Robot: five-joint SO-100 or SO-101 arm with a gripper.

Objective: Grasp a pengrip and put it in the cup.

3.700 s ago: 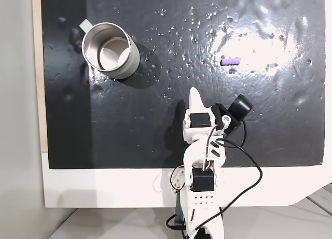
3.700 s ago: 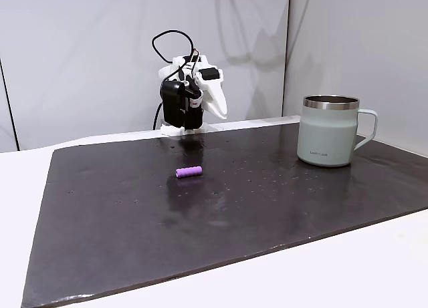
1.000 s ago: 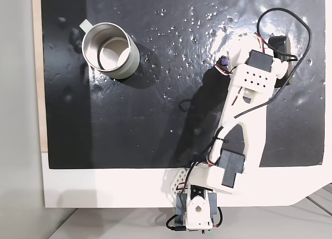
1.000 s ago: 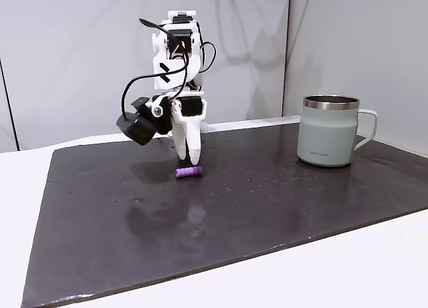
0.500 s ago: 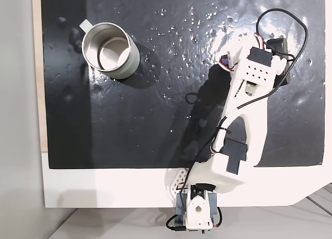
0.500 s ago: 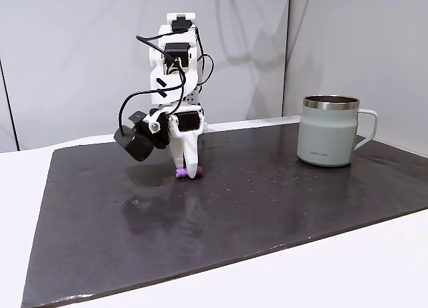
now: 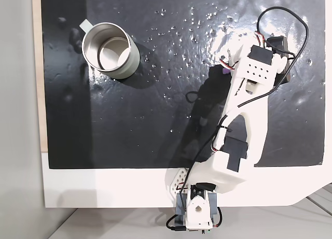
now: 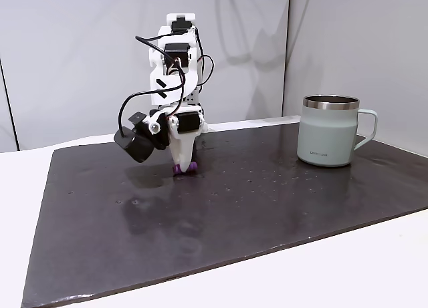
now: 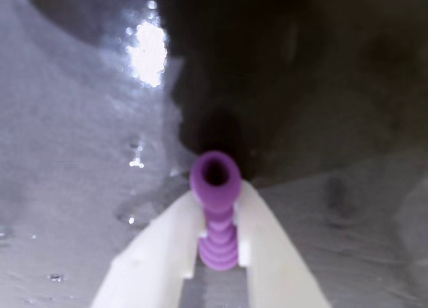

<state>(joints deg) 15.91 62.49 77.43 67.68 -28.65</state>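
A bare test bench, as in a lab or office corner, is indicated by a black mat [image 8: 267, 208] laid on a white table [image 8: 374, 268], plain pale wall panels [image 8: 80, 54] behind, and a small white arm [image 7: 244, 120] with exposed wiring.

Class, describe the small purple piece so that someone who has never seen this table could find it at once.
Start at the black mat on the white table, with the pale green cup at one side. The white arm's gripper reaches down to the mat, shut on the pengrip. It is a tiny ribbed hollow tube, and purple.
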